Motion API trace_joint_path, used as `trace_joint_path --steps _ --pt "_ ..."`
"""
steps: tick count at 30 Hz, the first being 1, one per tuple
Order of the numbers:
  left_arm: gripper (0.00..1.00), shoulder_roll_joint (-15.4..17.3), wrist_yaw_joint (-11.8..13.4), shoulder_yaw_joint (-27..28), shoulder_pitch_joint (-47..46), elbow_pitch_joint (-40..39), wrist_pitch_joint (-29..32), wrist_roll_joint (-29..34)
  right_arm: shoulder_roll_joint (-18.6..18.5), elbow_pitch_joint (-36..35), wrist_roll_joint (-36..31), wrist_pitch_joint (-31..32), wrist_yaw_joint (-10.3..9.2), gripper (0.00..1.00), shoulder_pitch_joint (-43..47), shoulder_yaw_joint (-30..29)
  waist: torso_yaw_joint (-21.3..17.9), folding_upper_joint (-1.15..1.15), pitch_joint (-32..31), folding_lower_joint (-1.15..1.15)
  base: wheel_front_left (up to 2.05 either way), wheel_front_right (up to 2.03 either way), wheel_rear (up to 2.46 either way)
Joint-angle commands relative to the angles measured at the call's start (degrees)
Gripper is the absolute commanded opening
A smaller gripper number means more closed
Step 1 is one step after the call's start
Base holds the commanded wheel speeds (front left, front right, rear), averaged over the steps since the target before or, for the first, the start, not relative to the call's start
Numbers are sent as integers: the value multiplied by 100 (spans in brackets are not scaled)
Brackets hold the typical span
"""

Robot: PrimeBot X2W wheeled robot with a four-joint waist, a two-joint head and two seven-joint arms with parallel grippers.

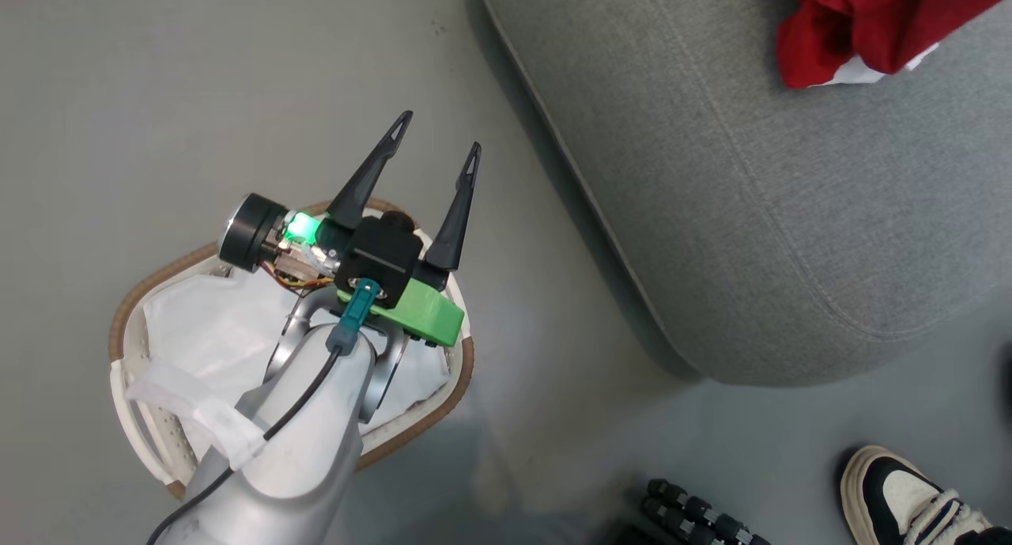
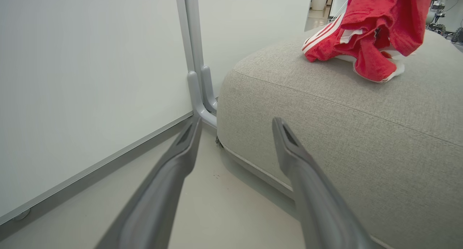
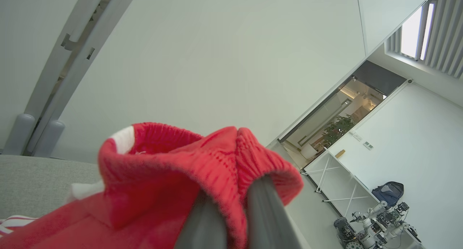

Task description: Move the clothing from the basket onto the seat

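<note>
The red clothing (image 1: 862,23) lies bunched on the grey seat (image 1: 751,213) at the far right. In the left wrist view the clothing (image 2: 365,28) shows white stripes and rests on top of the seat (image 2: 343,133). My right gripper (image 3: 235,205) is shut on a ribbed fold of the clothing (image 3: 162,184), lifted just over the seat (image 3: 32,180). My left gripper (image 1: 439,131) hangs open and empty above the basket (image 1: 130,304), its fingers pointing toward the seat's far end. In its wrist view the left gripper (image 2: 237,122) holds nothing. No red garment shows in the basket.
A thin white cloth (image 1: 205,323) lines the basket, partly under my left forearm. A person's shoe (image 1: 901,497) stands on the floor at the lower right, next to a black ribbed part (image 1: 696,513). A white wall panel (image 2: 90,79) and grey post (image 2: 197,68) stand behind the seat.
</note>
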Motion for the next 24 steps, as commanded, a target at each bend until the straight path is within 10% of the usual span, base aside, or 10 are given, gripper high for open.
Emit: trace_joint_path --steps 1,18,21,22,23,24 --pt "100 28 -27 6 -143 -45 -4 50 -5 57 -43 -12 -8 0 -5 -149 300 -1 344 -1 0 0 0" --pt "100 51 47 -15 -502 -100 -4 161 676 361 -419 -12 -8 0 861 -1711 591 -1 1245 -1 0 0 0" --pt "100 59 58 6 -565 -97 -4 150 843 270 -433 -12 -8 32 974 -1850 588 -1 1312 -1 0 0 0" --pt "100 62 67 11 -573 -91 -4 149 927 222 -419 -13 -9 50 1034 -1897 583 -1 1328 -1 0 0 0" --pt "100 65 65 12 -579 -79 -4 152 998 170 -387 -12 -9 93 1085 -1938 580 -1 1335 -1 0 0 0" --pt "100 64 69 11 -590 -67 -4 151 1077 73 -353 -13 -9 100 1160 -1982 577 -1 1341 -1 0 0 0"
